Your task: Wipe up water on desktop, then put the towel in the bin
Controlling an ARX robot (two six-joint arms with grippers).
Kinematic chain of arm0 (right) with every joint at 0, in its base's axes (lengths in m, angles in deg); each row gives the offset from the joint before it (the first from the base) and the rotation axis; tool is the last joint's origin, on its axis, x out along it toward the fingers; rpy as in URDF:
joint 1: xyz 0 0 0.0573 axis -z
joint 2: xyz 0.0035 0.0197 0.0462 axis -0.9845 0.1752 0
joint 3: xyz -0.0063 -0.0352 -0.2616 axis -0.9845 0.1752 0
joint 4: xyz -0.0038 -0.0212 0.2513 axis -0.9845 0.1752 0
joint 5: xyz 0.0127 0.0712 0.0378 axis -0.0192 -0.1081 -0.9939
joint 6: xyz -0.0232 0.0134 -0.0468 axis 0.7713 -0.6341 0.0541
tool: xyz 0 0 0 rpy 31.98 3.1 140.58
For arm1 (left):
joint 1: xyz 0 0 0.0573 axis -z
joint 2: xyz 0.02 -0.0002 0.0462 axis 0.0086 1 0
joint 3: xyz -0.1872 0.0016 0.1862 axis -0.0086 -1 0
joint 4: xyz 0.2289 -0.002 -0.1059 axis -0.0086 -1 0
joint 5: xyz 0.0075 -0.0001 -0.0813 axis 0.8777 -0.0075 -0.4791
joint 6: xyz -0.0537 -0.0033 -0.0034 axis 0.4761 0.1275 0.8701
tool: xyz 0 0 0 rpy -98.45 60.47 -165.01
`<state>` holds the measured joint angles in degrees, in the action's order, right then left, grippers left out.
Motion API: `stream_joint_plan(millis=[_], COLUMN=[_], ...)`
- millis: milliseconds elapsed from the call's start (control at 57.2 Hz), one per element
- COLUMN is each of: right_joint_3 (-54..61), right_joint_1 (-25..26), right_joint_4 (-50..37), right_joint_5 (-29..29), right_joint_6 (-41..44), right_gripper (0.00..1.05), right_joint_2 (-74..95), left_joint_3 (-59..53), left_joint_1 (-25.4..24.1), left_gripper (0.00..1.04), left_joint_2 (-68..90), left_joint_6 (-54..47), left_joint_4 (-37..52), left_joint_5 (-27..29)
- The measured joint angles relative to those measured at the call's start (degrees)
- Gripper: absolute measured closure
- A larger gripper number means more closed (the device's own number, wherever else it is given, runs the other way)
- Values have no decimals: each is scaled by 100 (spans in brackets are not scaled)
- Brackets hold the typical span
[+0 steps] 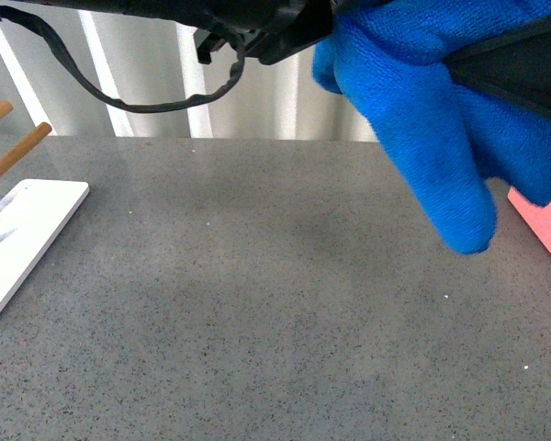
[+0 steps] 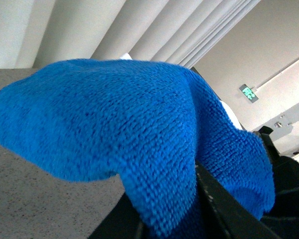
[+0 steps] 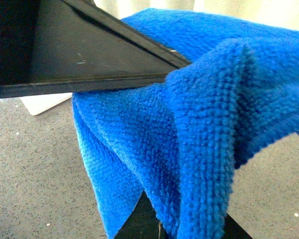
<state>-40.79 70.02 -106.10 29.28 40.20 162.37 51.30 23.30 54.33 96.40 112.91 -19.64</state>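
Hanging clear of the desktop (image 1: 257, 312), beside the bin (image 1: 549, 220) and higher than its rim, the towel (image 1: 441, 138) is seen clamped between the fingers of the right gripper (image 3: 164, 134). It is also draped over a finger of the left gripper (image 2: 209, 199), whose grip cannot be told. The cloth is judged light, soft and limp; a thick folded bunch is best pinched, since a single layer may slip or trail over the bin's rim
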Motion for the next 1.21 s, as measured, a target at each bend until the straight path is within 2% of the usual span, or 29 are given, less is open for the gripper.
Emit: stream_joint_plan(millis=[210,332,420,682,839,927,962,1014,1206], right_joint_3=[-216,-356,-396,-514,-514,-516,-516,-527,-579], right_joint_1=[269,457,509,704,817,850,857,857,807], right_joint_4=[166,267,317,483,535,555,568,595,719], right_joint_5=[138,273,339,590,616,623,627,638,789], right_joint_6=[0,-4,-22,2,22,26,35,46,66], right_gripper=[101,101,101,101,101,101,101,101,101], right_joint_2=[31,197,291,433,490,492,492,494,507], left_joint_3=[-57,-535,-826,-2009,-2330,-2944,-3311,-3683,-4505], left_joint_1=[-656,-1639,-2218,-4177,-5088,-5217,-5169,-5031,-4347], left_gripper=[50,20,5,7,7,20,27,36,69], left_joint_2=[-7,-197,-310,-938,-1445,-1738,-1923,-2192,-3147], left_joint_6=[24,-31,-177,-1263,-1744,-2238,-2417,-2549,-2734], left_joint_4=[92,164,188,-90,-553,887,1602,2151,2173], left_joint_5=[-52,-483,-791,-1751,-2232,-1016,-348,107,774])
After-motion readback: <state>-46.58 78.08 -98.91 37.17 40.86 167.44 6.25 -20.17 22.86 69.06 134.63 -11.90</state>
